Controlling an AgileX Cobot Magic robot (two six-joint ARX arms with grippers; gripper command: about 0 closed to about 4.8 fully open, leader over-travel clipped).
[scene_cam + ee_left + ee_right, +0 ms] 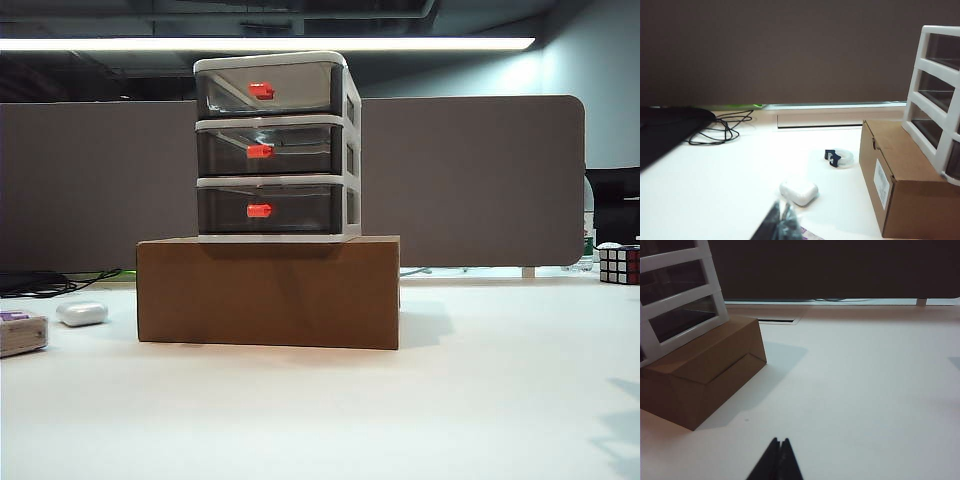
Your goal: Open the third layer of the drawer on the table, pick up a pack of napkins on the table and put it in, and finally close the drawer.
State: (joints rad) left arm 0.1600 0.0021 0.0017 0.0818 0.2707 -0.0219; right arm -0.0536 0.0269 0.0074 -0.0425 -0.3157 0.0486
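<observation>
Drawer unit (277, 146), white-framed with three smoky-grey tiers, stands on a brown cardboard box (268, 292) near the middle of the white table (330, 410). All three tiers sit pushed in, and the third layer (268, 209), the lowest, shows its red handle (259, 210) at the front centre.

At the far left edge of the exterior view, the pack of napkins (20, 332) lies flat on the table, a purple mark on its top. Just beside it rests a white rounded case (81, 313), apart from the box.

My left gripper (782, 226) is held level well above the table, short of the white case, its dark fingertips pressed together and holding nothing. My right gripper (779, 460) hovers over bare tabletop on the other side of the box, its fingertips likewise closed together and empty. Neither gripper appears in the exterior view.

Beyond the left gripper lie a small roll with a dark clip (839, 157) and a loop of black cable (720, 130). A Rubik's cube (619, 264) sits at the table's far right edge, before a black object (470, 180).
</observation>
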